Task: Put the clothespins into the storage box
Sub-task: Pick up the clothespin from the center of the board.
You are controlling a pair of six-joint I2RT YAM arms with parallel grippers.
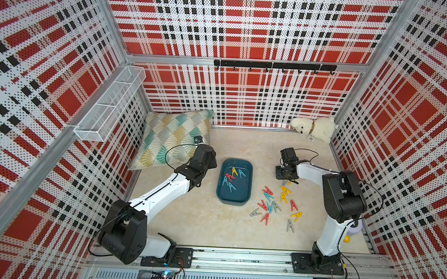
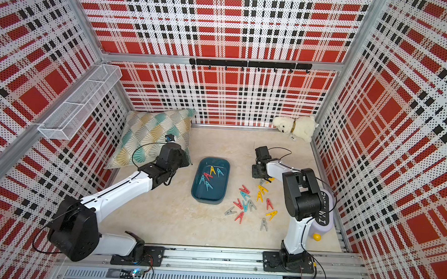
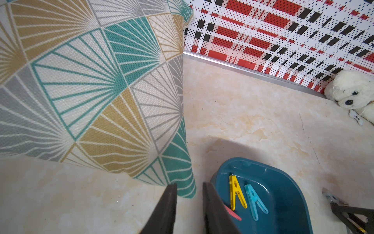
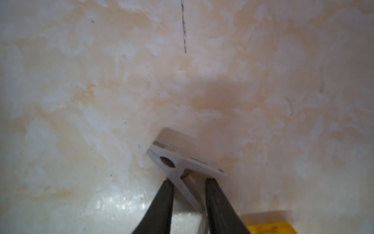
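Observation:
The storage box [image 1: 241,192] is a dark teal tray at mid-table, also seen in the left wrist view [image 3: 283,192] and in a top view [image 2: 215,191]. Several clothespins [image 1: 232,176] lie inside it: yellow, red and light blue. More loose clothespins [image 1: 274,200] are scattered on the table to its right. My left gripper [image 3: 189,184] hovers beside the box's far left corner, open with nothing between its fingers. My right gripper [image 4: 189,180] is at the far end of the loose pile, closing on a grey clothespin [image 4: 182,162]. A yellow clothespin [image 4: 269,229] lies just beside it.
A patterned pillow [image 1: 172,137] leans in the back left corner, close to my left wrist. A white plush dog [image 1: 313,127] sits at the back right. A white wire basket [image 1: 111,105] hangs on the left wall and a black hook rail [image 1: 273,66] on the back wall.

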